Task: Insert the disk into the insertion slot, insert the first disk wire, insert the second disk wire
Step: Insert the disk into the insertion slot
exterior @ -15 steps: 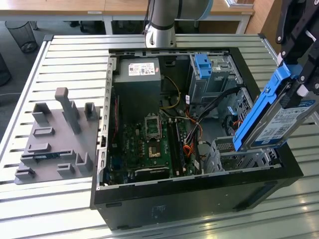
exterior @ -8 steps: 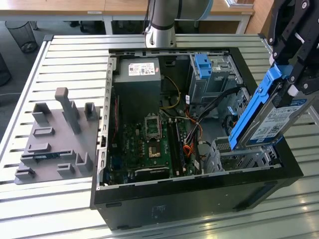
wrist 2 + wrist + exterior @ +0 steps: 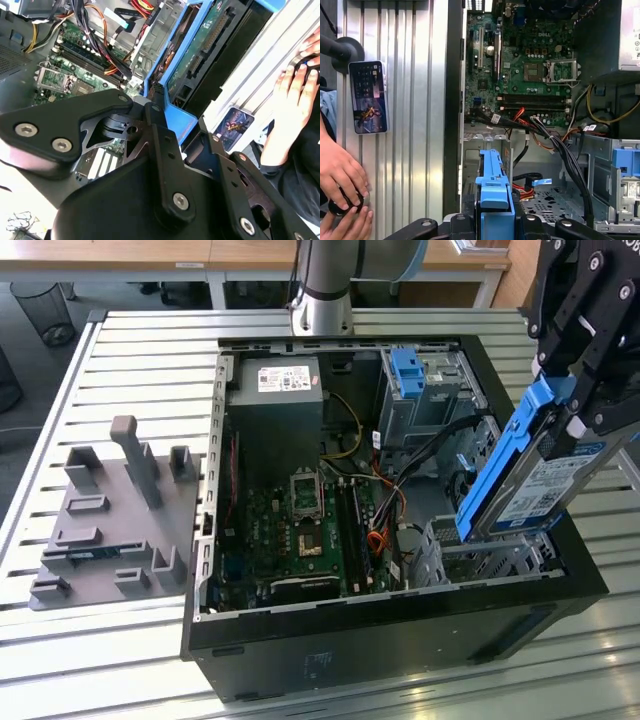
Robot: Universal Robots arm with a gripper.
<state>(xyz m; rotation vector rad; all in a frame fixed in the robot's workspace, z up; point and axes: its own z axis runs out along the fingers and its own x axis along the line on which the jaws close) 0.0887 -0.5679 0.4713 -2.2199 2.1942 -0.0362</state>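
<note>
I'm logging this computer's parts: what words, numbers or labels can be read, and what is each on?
No text can be read.
White sticker on the grey power supply box: print too small.
White-and-blue label on the blue-framed rectangular disk: too small.
Markings on the green motherboard: too small.
Screen of the smartphone on the slatted metal table: blurred.

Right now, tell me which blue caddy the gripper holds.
The one framing the disk, tilted over the low silver cage; the other blue caddy sits in the taller grey cage.
</note>
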